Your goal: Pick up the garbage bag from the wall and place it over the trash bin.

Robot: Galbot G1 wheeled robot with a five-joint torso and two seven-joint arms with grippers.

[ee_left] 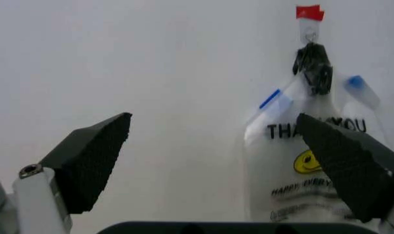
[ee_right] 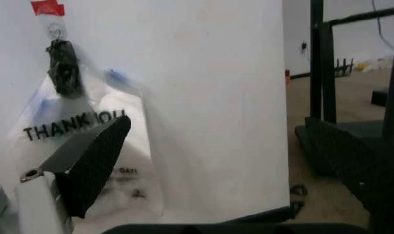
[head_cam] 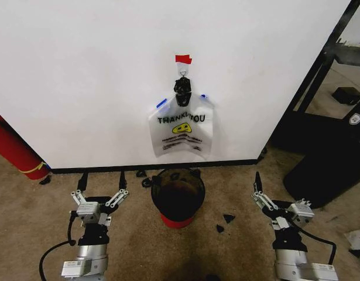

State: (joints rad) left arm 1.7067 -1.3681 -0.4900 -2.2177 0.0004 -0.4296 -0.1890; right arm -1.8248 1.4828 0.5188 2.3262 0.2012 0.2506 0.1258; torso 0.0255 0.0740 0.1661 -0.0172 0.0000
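Garbage bag (head_cam: 182, 132): clear plastic, "THANK YOU" print, yellow smiley (blue tape on handles), hanging from the white wall (head_cam: 80, 76). Trash bin (head_cam: 177, 194): black, red-based, upright below.

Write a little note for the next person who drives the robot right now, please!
Left gripper: open, holding nothing, raised in front of the wall to the left of the trash bin.
Right gripper: open, holding nothing, raised to the bin's right.
Garbage bag: hanging from the hook on the wall, under the red tape, straight above the bin.
Done: nothing yet; bag untouched.
Left: take the bag off the hook and fit it over the bin.
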